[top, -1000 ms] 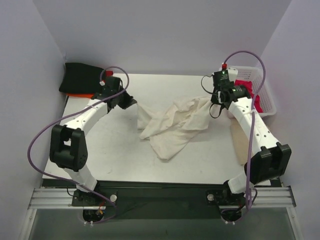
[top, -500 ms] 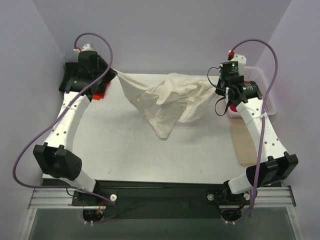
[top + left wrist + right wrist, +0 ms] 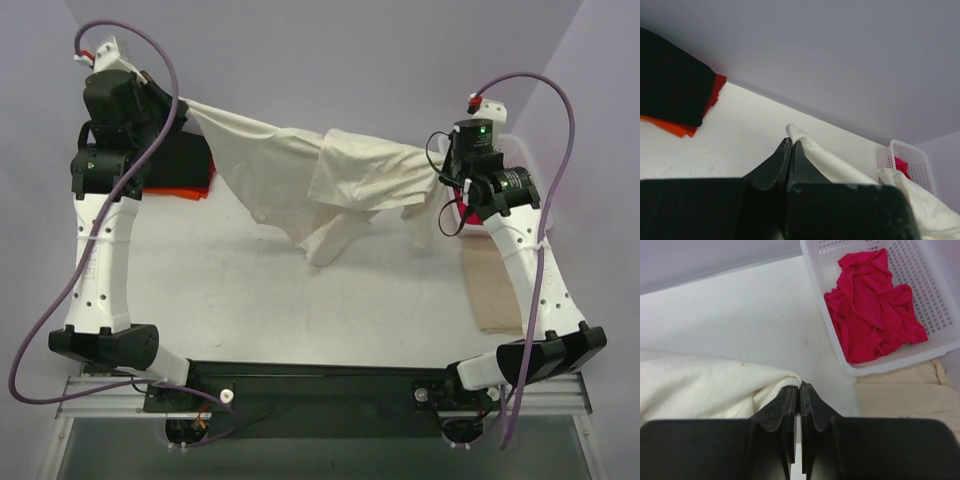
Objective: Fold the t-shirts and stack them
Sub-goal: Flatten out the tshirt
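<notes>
The large cream-white t-shirt (image 3: 300, 170) hangs stretched between both grippers above the table, and its lowest fold (image 3: 322, 245) dangles near the surface. My left gripper (image 3: 178, 105) is raised at the far left, shut on one corner of the shirt (image 3: 825, 160). My right gripper (image 3: 442, 178) is shut on the opposite edge (image 3: 700, 385). A folded black t-shirt (image 3: 670, 85) lies on an orange-red one (image 3: 670, 127) at the back left corner. A crumpled crimson t-shirt (image 3: 872, 305) sits in the basket.
The white lattice basket (image 3: 840, 355) stands at the back right, just behind my right gripper. A folded beige cloth (image 3: 495, 290) lies on the table's right edge beside the right arm. Lilac walls close in the back and sides.
Both arms rose and spread apart, the left one swinging up to the far left. The cream shirt went from a heap on the table to hanging stretched in the air.
</notes>
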